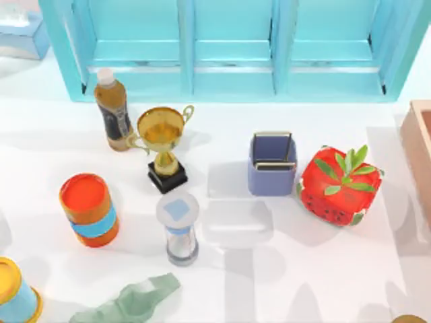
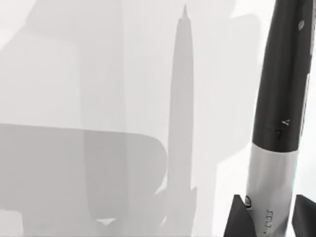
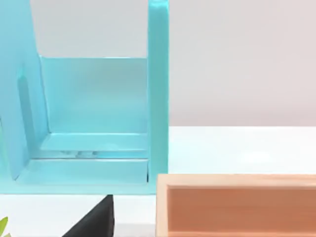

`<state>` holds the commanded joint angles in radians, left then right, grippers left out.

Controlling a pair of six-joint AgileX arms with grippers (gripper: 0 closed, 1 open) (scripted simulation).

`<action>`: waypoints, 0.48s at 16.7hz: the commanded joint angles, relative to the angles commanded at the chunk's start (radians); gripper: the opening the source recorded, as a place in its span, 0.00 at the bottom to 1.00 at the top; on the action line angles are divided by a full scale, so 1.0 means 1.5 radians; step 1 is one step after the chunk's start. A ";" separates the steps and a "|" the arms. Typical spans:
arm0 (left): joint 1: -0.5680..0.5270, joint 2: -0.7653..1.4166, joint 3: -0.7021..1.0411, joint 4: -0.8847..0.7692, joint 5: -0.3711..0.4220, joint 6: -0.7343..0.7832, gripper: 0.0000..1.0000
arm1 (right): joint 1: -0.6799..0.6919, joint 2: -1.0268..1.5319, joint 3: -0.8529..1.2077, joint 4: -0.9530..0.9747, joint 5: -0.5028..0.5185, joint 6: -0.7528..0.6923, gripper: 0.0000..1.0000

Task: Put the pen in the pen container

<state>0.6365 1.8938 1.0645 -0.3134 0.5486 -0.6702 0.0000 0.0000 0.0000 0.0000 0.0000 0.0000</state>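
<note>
Pen: held clenched in the left pincer above the white surface; pen container: stood beside a strawberry; right pincer's state: cannot be told.

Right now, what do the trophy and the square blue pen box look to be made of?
The trophy looks like polished gold-coloured metal, given its bright highlights, on a black, duller base. The pen container looks like matte periwinkle plastic or card with a thin shiny metallic rim; the flat colour leaves that open.
</note>
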 joint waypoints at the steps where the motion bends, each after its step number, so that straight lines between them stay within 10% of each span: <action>1: 0.016 -0.029 -0.003 -0.040 0.005 0.018 0.00 | 0.000 0.000 0.000 0.000 0.000 0.000 1.00; 8: 0.138 -0.262 -0.025 -0.348 0.041 0.152 0.00 | 0.000 0.000 0.000 0.000 0.000 0.000 1.00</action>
<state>0.8433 1.5012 1.0266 -0.8354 0.6095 -0.4421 0.0000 0.0000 0.0000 0.0000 0.0000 0.0000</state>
